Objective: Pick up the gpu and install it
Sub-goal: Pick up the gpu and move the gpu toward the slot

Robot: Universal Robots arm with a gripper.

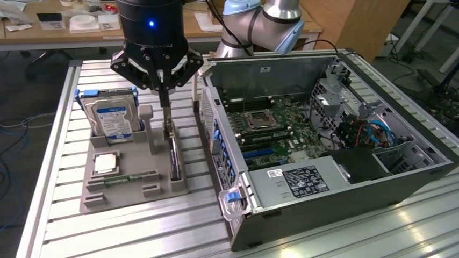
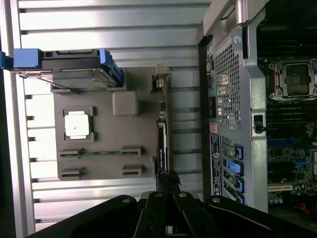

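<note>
The gpu is a thin dark card with a silver bracket. It stands on edge in a slot of the grey holder, beside the open computer case. My gripper hangs straight over the holder, its black fingers pinched together above the card's upper edge. In the wrist view the gpu runs along the holder's side, and my gripper hovers shut above its near end. The card still sits in its slot.
The holder also carries a silver hard drive with a blue label, a square processor chip and a narrow memory stick. The case lies open with its motherboard exposed. All of it rests on a ribbed aluminium table.
</note>
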